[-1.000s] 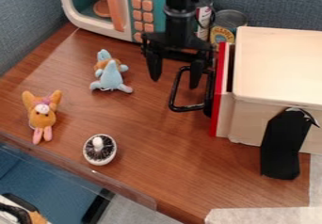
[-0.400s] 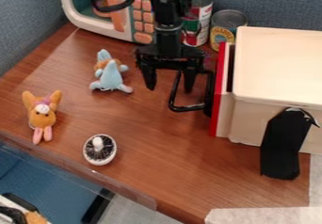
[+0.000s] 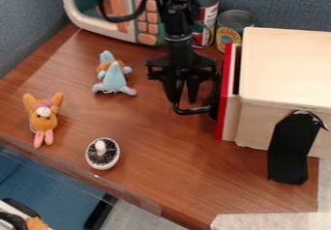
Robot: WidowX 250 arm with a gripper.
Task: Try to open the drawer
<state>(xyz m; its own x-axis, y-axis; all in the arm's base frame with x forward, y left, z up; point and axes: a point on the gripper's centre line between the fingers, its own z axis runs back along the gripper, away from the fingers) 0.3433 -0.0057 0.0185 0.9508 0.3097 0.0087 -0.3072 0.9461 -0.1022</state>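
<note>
Here's the black two-finger gripper (image 3: 183, 101), right over the black loop handle (image 3: 194, 111), its jaws part-way open, tips pointing down; whether they touch the handle, I can't tell. That handle sits on the red-fronted wooden drawer (image 3: 221, 120), at the left side of the cream box (image 3: 291, 64) on the brown wooden table (image 3: 168, 176), and there's a narrow dark gap behind the red front!

Black all over, the arm (image 3: 176, 19) has a bulky, blocky upper section and a slimmer, rounded wrist section banded by a thin pale ring (image 3: 179, 38). A thick black cable (image 3: 121, 19) loops out at its side. The hand (image 3: 184, 101) has a wide black crosspiece (image 3: 182, 69) and two dark, tapering fingers (image 3: 192, 90).
</note>
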